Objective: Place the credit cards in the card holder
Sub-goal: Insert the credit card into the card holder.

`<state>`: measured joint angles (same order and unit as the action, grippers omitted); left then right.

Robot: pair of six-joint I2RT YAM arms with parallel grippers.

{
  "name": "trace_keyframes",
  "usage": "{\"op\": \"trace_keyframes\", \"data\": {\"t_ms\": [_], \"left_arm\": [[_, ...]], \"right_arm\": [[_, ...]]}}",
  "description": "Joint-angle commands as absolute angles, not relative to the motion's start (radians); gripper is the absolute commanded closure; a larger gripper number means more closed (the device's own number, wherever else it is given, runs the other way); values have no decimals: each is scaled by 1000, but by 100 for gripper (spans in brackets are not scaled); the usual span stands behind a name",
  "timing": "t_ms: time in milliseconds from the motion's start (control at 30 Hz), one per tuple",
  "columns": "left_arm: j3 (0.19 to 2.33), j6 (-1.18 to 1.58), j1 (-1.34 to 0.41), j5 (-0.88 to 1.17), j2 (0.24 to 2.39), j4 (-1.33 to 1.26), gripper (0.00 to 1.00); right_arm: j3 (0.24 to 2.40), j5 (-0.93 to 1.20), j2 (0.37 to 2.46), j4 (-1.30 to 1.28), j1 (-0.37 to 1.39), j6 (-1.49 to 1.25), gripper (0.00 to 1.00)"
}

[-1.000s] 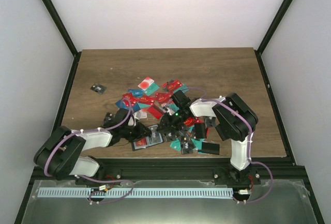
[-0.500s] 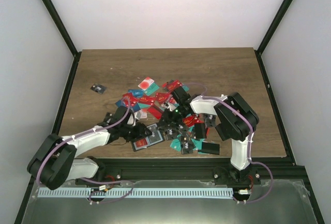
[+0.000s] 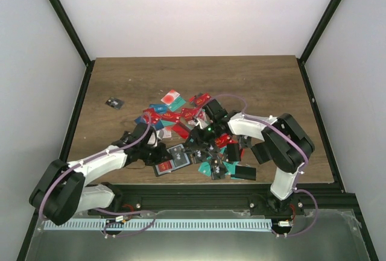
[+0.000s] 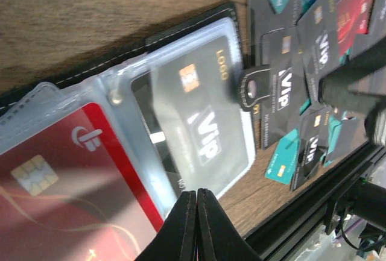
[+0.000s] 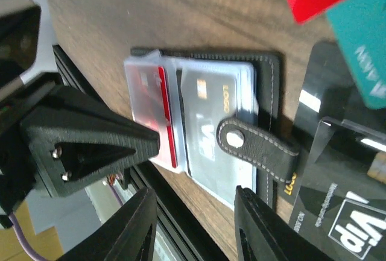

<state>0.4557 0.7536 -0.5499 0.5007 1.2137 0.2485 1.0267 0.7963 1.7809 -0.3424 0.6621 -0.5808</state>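
The card holder [image 3: 174, 158] lies open near the front edge between both grippers. In the left wrist view its clear pockets [image 4: 199, 110] hold a red card [image 4: 54, 176] and a dark VIP card, and the clasp tab [image 4: 256, 88] sticks out on the right. My left gripper [image 4: 196, 196] is shut, its tips over the pocket edge; I see nothing between them. It is at the holder's left side [image 3: 151, 149]. My right gripper [image 5: 196, 219] is open, above the holder's [image 5: 268, 92] right edge, by the tab [image 5: 259, 146]. It shows in the top view [image 3: 196, 145]. Loose credit cards [image 3: 184, 116] lie heaped behind.
A plain black flat case [image 3: 244, 172] lies at the front right. Teal and dark VIP cards [image 4: 301, 80] lie right of the holder. A small dark item [image 3: 113, 103] lies alone at the far left. The table's black front rail [image 3: 193, 188] is right below the holder.
The left gripper has risen slightly and the right arm's elbow has swung to the right. Both grippers have stayed at the open card holder.
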Motion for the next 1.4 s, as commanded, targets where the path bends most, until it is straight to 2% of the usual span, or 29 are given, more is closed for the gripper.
{"op": "trace_keyframes", "data": {"t_ms": [0, 500, 1067, 1367], "left_arm": [[477, 728, -552, 496, 1263, 235, 96], [505, 664, -571, 422, 1447, 206, 96], [486, 682, -600, 380, 1437, 223, 96], [491, 684, -612, 380, 1447, 224, 96]], "right_arm": [[997, 830, 1779, -310, 699, -591, 62], [984, 814, 1849, -288, 735, -589, 61], [937, 781, 1841, -283, 755, -566, 59], [987, 781, 1837, -287, 785, -567, 60]]}}
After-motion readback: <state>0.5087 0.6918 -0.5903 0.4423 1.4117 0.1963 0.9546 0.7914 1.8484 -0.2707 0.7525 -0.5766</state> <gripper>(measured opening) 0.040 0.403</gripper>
